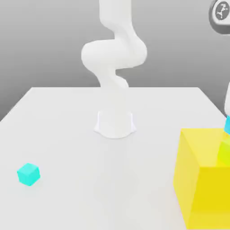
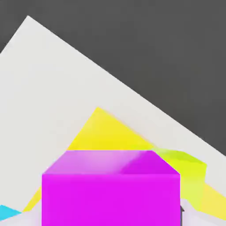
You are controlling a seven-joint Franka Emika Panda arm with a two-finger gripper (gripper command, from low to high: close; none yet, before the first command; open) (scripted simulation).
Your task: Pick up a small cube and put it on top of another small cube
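While glossy magenta cube [image 2: 110, 201] is showing over big yellow block [image 1: 211, 193], we're likely working on placement, not managing to tell whether jaws are gripping or released; next move is needing steady alignment.

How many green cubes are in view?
1: the green cube on top of the big yellow cube, cut off by the exterior view's right edge. Others may be hidden.
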